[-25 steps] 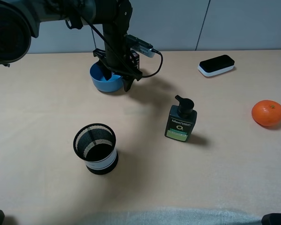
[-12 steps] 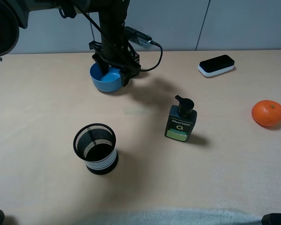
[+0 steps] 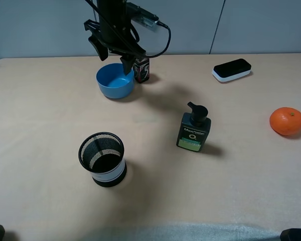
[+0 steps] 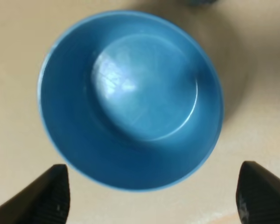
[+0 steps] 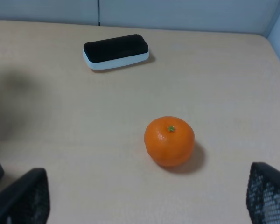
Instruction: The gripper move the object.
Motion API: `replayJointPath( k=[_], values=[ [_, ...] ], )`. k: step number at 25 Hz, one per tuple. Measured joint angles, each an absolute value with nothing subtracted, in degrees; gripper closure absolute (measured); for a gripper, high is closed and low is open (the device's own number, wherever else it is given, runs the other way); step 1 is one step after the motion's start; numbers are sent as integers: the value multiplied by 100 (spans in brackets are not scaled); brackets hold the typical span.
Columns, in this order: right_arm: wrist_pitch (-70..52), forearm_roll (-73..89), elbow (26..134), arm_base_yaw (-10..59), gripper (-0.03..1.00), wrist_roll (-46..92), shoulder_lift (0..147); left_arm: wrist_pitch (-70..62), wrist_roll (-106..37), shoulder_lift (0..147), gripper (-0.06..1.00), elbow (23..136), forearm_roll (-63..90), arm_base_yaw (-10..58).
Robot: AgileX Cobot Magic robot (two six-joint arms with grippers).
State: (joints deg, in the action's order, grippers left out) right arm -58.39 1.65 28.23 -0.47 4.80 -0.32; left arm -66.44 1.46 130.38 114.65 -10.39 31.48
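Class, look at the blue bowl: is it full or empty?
Empty. The blue bowl shows a bare, glossy bottom, nothing inside.

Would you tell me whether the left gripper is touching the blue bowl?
Apart. In the left wrist view the open left gripper flanks the blue bowl, with table showing in both gaps.

I see my left gripper [image 3: 112,56] hanging right over the bowl [image 3: 115,83] at the back left of the table [image 3: 50,125], and a small box [image 3: 141,69] sits just beside the bowl on its right. The cup [image 3: 103,159] stands front left and the bottle [image 3: 193,128] is in the middle. The eraser [image 3: 232,70] lies back right, with the orange [image 3: 286,121] in front of it, far right.
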Motion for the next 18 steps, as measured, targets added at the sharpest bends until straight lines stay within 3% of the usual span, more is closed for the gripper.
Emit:
replayJointPath(
  k=[18],
  values=[
    [-5839,165,2823,-47,33,475,-32,-6506,382,11653,22,9651,-1073,3148]
  ],
)
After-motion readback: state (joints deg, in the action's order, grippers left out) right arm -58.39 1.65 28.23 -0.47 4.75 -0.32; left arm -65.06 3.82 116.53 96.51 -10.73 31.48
